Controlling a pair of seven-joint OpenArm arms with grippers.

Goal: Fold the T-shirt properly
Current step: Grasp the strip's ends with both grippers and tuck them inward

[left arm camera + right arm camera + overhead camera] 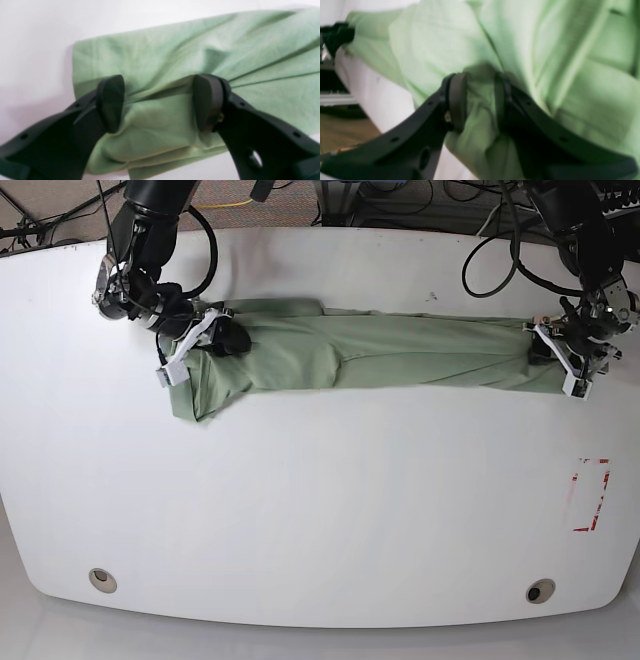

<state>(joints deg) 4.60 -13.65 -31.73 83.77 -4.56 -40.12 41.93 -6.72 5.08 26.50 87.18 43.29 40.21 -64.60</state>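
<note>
Presently listed, item one: right gripper (477,100), at the far left part of the tabletop in the base view; jaws drawn in on a bunched ridge of cloth, fabric puckered between the two pads and touching both, so pinching the T-shirt (545,62); same gripper (215,335) seen from the base camera as a dark head with white fittings set on the garment's left end.
Item two: left gripper (160,102), at the far right part of the tabletop; jaws spread wide, pads well apart, straddling a raised fold of the T-shirt (200,50); cloth lies between the pads, but whether either pad presses it cannot be told; same gripper (560,352) seen from the base camera at the garment's right end.
Item three: T-shirt (400,352), pale sage green, plain, wrinkled; laid out as a long narrow band running left to right across the far half of the table (320,510), nearer the far edge than the near one; left end wider and slanting toward the near side, right end narrow; layers doubled over, a seam line visible near one short edge in the left wrist view.
Item four: red-outlined rectangle (590,495), marked on the tabletop near the right edge, well apart from the cloth.
Item five: two round fittings (101,580), set in the tabletop at the near left and near right corners.
</note>
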